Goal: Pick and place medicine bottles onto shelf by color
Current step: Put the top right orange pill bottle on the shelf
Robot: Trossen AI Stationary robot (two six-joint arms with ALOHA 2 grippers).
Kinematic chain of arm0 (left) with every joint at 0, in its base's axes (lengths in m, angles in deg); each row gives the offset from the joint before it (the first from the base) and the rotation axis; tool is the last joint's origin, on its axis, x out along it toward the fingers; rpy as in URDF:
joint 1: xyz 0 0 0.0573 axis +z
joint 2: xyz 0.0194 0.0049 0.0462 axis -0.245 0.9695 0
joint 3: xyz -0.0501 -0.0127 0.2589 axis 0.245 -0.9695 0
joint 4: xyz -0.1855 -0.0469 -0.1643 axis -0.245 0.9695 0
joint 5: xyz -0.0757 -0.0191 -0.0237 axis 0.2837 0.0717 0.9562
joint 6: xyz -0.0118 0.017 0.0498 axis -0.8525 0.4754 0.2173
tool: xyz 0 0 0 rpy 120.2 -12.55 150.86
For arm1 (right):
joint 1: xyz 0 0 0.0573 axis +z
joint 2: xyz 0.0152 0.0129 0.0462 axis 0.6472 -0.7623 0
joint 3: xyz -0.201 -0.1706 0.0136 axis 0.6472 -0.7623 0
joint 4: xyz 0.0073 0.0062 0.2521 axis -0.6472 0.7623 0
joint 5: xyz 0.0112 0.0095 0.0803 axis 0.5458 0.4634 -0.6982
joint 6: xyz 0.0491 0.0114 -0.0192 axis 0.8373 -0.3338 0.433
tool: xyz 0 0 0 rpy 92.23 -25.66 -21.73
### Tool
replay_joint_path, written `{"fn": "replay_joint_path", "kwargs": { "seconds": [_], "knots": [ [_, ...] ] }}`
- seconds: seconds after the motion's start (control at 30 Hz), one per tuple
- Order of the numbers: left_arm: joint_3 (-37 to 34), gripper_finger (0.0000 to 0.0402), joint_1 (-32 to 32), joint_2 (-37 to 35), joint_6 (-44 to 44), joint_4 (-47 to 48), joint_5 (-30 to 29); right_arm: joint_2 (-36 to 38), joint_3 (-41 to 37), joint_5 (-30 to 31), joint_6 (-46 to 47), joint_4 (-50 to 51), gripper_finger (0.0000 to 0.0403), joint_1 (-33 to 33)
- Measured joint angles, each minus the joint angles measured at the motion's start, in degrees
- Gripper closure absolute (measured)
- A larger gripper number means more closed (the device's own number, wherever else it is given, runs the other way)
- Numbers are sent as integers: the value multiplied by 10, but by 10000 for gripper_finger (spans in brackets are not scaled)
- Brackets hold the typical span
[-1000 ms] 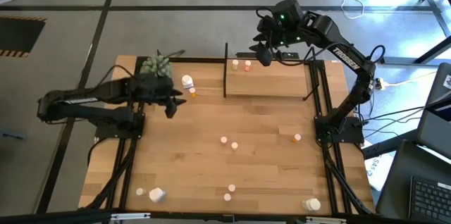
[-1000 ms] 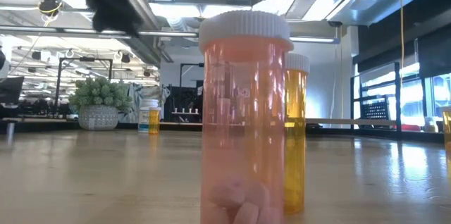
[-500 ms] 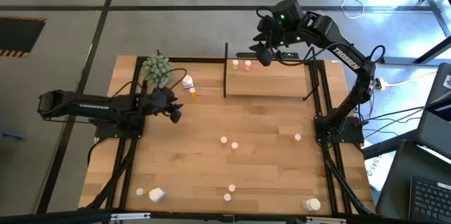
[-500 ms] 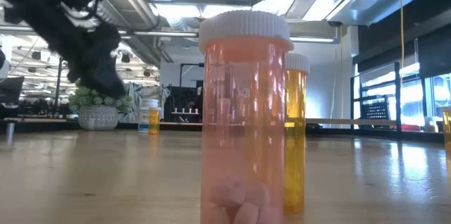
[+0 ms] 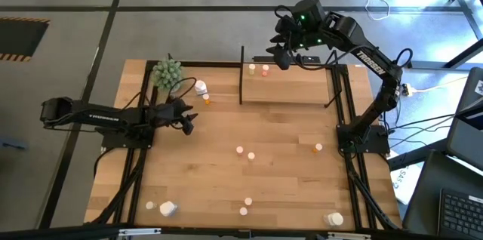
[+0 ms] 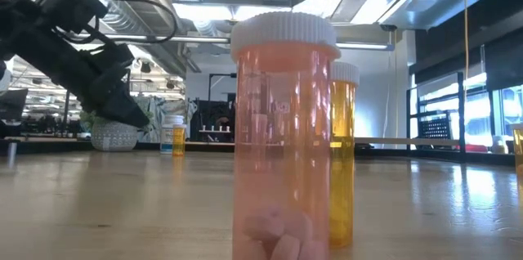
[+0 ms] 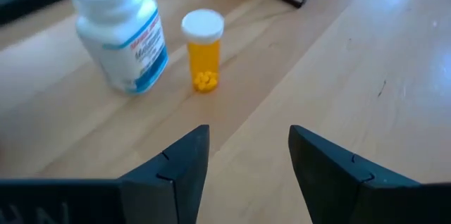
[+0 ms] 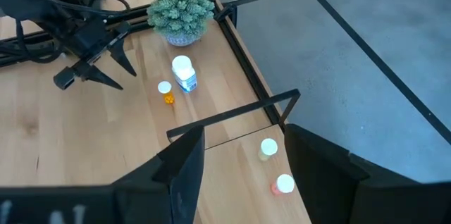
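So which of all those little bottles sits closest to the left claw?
The small orange bottle with a white cap, beside the larger white blue-labelled bottle, directly ahead of the open left gripper.

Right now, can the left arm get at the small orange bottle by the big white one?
Probably yes: the left gripper is open, facing the small orange bottle across bare wood. The big white bottle stands close beside it, leaving little finger room.

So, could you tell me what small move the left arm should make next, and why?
Probably ease the left gripper forward toward the small orange bottle: its jaws are open and empty, and that bottle stands upright just ahead, beside the larger white bottle, so the approach should stay clear of that one.
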Motion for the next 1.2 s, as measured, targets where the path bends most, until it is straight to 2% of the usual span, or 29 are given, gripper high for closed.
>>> {"fn": "replay_joint_path", "kwargs": {
  "seconds": [0.07,0.33,0.5,1.2],
  "knots": [
    [-3,211,0,0,33,-12,0,0,0,0,0,0,204,0],
    [-4,211,8,3,70,-19,-3,0,0,0,0,-1,204,0],
    [-4,211,27,19,85,-72,5,0,0,0,0,-4,204,0],
    [-3,211,76,217,65,-281,33,0,0,0,-1,-5,204,0]
  ]
}}
